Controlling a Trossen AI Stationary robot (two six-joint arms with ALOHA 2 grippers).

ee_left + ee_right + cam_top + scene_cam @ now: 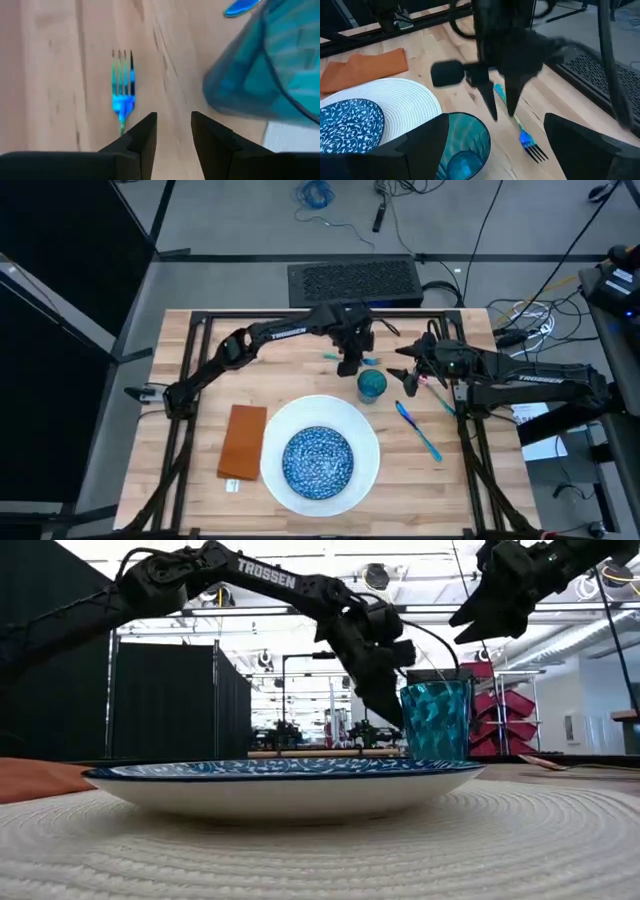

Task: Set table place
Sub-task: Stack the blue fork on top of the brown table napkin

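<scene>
Left pincer (501, 111) — seemingly over fork (520, 132)

The left gripper (173, 132) hangs over the table (55, 75), its two dark fingers (142, 137) a narrow gap apart with nothing between them. Just beside one finger lies the fork (122, 92), tines pointing away. The cup (270, 70) stands near the other finger.

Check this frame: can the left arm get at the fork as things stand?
Probably yes. The left gripper hangs open right over the fork, which lies bare on the table; the cup stands beside, not across the way.
</scene>
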